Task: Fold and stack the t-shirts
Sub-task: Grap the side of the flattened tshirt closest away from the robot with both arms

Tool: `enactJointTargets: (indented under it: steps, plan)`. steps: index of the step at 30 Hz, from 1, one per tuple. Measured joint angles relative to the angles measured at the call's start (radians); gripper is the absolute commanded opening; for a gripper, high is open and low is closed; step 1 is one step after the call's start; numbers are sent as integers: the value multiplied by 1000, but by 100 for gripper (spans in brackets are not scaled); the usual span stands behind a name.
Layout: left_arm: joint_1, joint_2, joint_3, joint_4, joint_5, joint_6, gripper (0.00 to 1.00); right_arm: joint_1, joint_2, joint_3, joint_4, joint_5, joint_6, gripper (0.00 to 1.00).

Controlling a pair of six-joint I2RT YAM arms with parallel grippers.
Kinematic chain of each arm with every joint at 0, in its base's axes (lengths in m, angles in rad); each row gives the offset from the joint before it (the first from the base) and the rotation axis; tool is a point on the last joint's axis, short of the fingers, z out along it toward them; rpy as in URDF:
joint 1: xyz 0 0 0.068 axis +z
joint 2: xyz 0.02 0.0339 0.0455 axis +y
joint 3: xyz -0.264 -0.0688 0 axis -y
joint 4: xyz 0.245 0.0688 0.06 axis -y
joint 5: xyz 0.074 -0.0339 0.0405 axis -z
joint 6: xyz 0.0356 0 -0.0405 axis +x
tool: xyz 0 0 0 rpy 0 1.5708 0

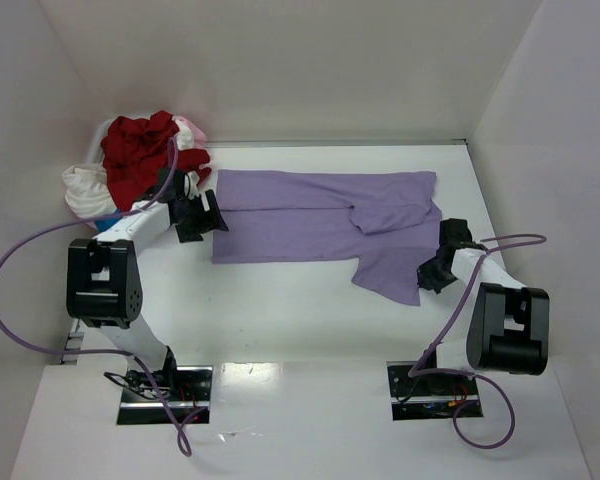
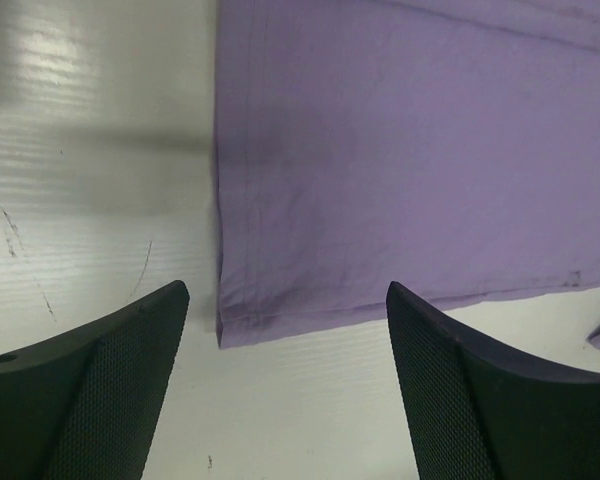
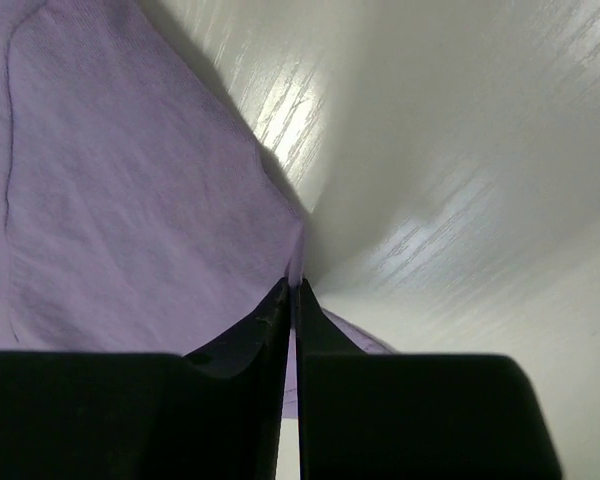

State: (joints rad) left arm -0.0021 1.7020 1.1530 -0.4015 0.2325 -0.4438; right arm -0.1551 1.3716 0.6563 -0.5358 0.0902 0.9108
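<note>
Lying across the middle of the table (image 1: 280, 320), the purple shirt (image 1: 320, 225) is the one you have in play. It looks part folded: a long crease runs its length in the top view, and the far strip seems laid over the body. One sleeve sticks out at the near right, so by my reading this fold is not finished.

Your right gripper (image 3: 292, 295) is at that right end, jaws pressed tight together on a thin edge of the purple cloth, which tents up from the pinch in the wrist view. Your left gripper (image 2: 287, 288) hangs over the shirt's near left corner with its jaws spread wide and nothing between them. The hem corner sits just ahead of the fingers, flat on the table.

Out in the far left corner, the other four are heaped and unfolded: the red shirt (image 1: 140, 160) on top, the white shirt (image 1: 83, 190) bunched beneath it on the left, a blue shirt low in the heap, and the pink shirt (image 1: 188, 128) just peeking out behind. No stack has been started anywhere in view.

So you are early, I'd say. One shirt is partly folded, with its sleeve and cross folds to come. Four more shirts are untouched, and all the stacking is left.
</note>
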Motion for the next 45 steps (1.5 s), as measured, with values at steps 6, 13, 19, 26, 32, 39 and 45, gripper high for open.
enactJointTargets:
  steps: [6, 13, 19, 26, 32, 39, 45]
  plan:
    - [-5, 22, -7, -6, 6, 3, 84, 0, 0, 0, 14, -11, 0, 8]
    - [-45, 49, -13, -42, -47, 4, 82, 0, -2, 0, 34, -29, -9, 8]
    - [-58, 50, -17, -66, -77, 11, 76, 0, -2, 11, 49, -50, -15, 9]
    - [-69, 61, -31, -81, -93, 23, 69, 0, -1, 18, 67, -58, -16, 10]
    - [-79, 68, -43, -87, -94, 22, 56, 0, -1, 19, 72, -64, -16, 10]
    - [-81, 74, -46, -91, -98, 23, 36, 0, -1, 19, 72, -69, -16, 10]
    - [-82, 77, -46, -98, -100, 23, 12, 0, -1, 31, 71, -77, -16, 9]
